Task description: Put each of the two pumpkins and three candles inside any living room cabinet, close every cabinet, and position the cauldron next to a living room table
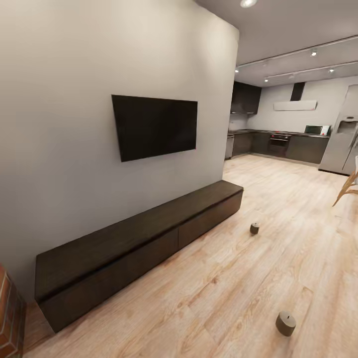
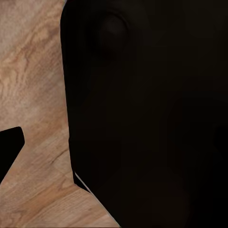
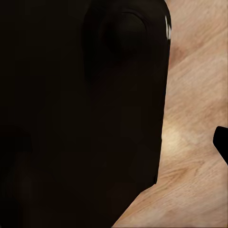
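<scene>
From my head camera I'm looking at the long low dark cabinet (image 1: 134,248) sitting against the grey wall under the wall-mounted TV (image 1: 154,127), and all its flat drawer fronts look pushed in flush. 2 candles are out on the wood floor (image 1: 233,293): one candle (image 1: 254,228) stands near the far end of the cabinet, a bit out in front of it, and the nearer candle (image 1: 286,323) is well apart from it, out on the open floor closer to me. Kitchen stuff sits way in the back, with a fridge (image 1: 343,144) off to the side. My wrist cameras are mostly blocked by some big black shape up close with floorboards behind it, so honestly I can't tell if my left or right gripper is open or closed.
</scene>
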